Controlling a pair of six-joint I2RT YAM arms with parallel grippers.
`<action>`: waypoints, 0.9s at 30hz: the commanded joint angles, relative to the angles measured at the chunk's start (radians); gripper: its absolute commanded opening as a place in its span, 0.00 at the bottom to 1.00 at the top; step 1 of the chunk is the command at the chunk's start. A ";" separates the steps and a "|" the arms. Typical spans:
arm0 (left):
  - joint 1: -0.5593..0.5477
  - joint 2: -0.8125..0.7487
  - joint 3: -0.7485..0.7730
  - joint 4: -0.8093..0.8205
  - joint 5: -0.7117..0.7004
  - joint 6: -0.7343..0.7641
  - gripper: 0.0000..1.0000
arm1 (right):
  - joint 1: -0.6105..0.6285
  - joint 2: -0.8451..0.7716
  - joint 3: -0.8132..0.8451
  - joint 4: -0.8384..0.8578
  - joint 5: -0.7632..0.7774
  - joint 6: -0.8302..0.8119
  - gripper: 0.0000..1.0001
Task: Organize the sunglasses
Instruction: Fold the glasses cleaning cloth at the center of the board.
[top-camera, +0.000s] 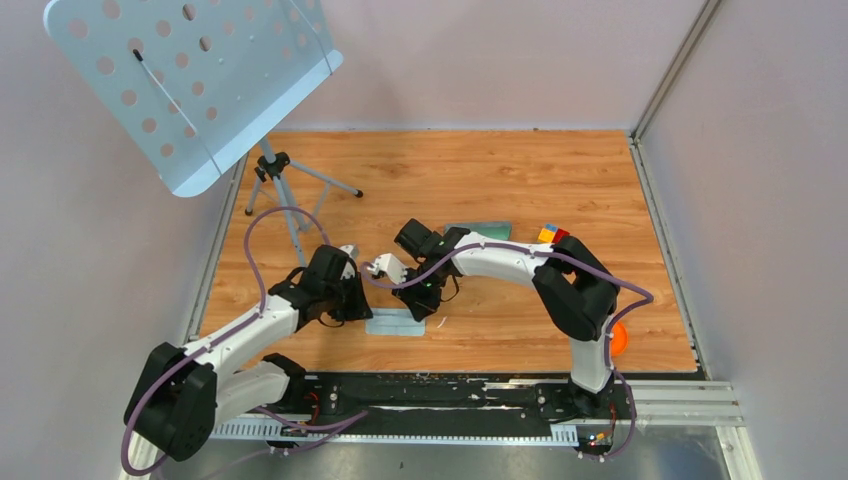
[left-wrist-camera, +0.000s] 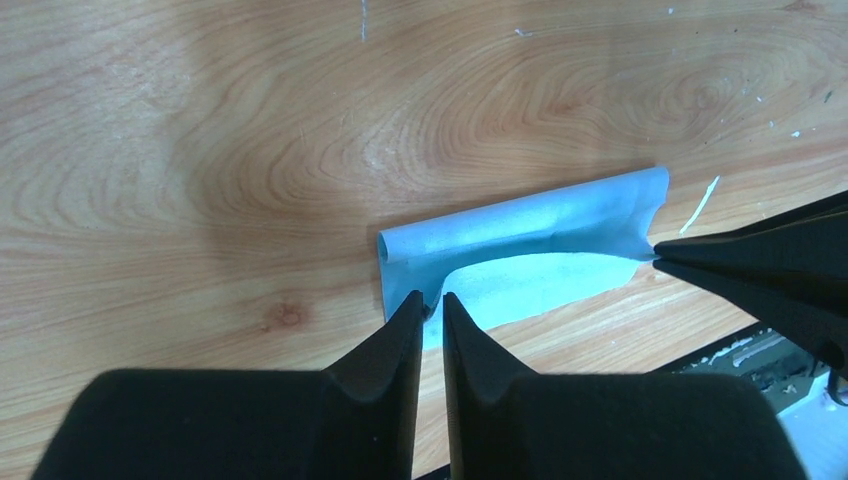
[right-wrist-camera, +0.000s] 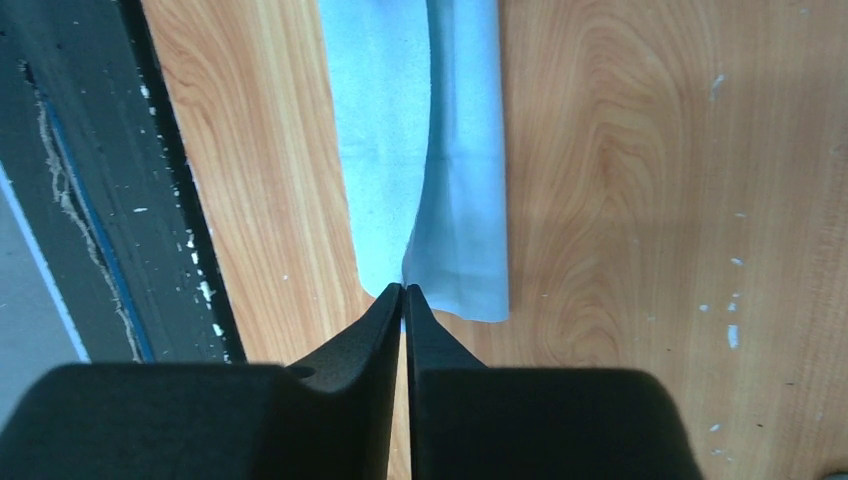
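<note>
The sunglasses show in no view. The pale grey-blue cloth (top-camera: 395, 323) lies on the wooden table near the front edge, with one long edge lifted and folded over. My left gripper (top-camera: 362, 306) is slightly open at the cloth's left corner, seen in the left wrist view (left-wrist-camera: 432, 300) with the cloth (left-wrist-camera: 520, 250) beyond it. My right gripper (top-camera: 424, 308) is shut on the opposite corner (right-wrist-camera: 403, 290) of the cloth (right-wrist-camera: 445, 150). The right gripper's fingers (left-wrist-camera: 770, 270) show in the left wrist view, pinching that corner.
The glasses case (top-camera: 478, 229), teal inside showing, lies behind the right arm. A coloured cube (top-camera: 552, 235) sits to its right, an orange object (top-camera: 620, 338) by the right arm's base. A music stand (top-camera: 190, 80) and tripod (top-camera: 280, 180) stand at back left. The black front rail (right-wrist-camera: 110, 200) runs close by.
</note>
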 joint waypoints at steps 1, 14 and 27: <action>-0.007 -0.044 -0.010 -0.016 0.001 -0.011 0.18 | 0.017 -0.025 -0.010 -0.048 -0.078 -0.022 0.11; -0.007 -0.144 0.014 -0.032 -0.053 -0.005 0.36 | 0.015 -0.060 -0.012 -0.068 -0.167 -0.034 0.14; -0.007 0.040 0.057 0.063 -0.077 0.074 0.41 | -0.136 -0.036 -0.007 -0.078 -0.119 -0.076 0.20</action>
